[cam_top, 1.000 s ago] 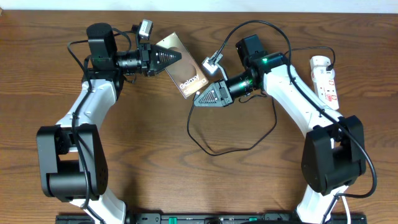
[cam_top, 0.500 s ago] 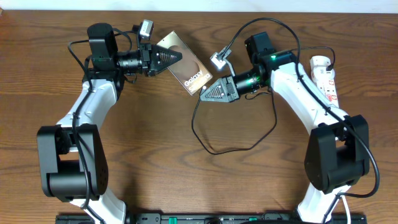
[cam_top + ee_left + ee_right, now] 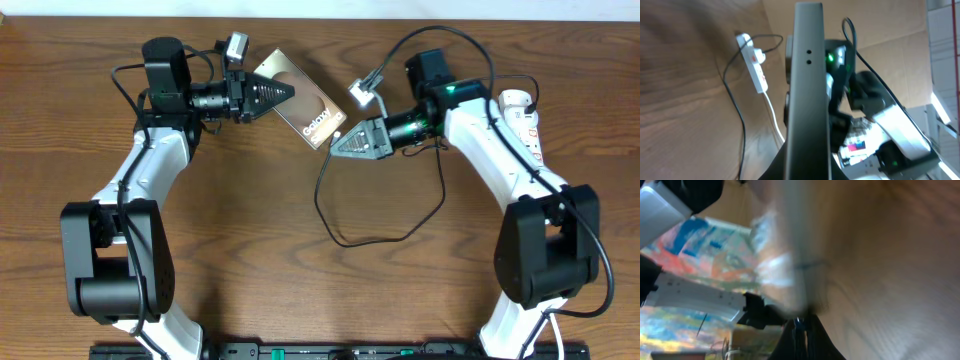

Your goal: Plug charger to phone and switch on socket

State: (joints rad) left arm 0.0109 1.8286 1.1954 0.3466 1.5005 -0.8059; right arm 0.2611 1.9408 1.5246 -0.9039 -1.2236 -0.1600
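The phone [image 3: 312, 112] lies slantwise near the far edge of the bench [image 3: 260, 250], face up to the overhead camera. The left gripper [image 3: 285, 92] pinches its upper-left end; the left wrist view shows the phone edge-on between the fingers. Whether it rests on the wood or is lifted clear I cannot tell. The right gripper [image 3: 338, 145] is pressed together just beside the phone's lower-right end, and the charger [image 3: 370, 240] runs up into its tips, so it appears to pinch the connector end. The right wrist view is too blurred to show how the tip is turned. That is the main risk: a tip that is tilted or off line with the port would jam against the phone's rim instead of seating. Because the phone is gripped at the opposite end only, such a push could pivot it or slide it in the pinch. The cable's slack lies in a wide loop on the bench and passes under the right arm, where it could snag or tug the connector as that arm moves. The socket [image 3: 528, 125] sits at the far right, partly under the right arm and close to the bench edge, so reaching its switch looks cramped. The middle and near side of the bench offer open room.
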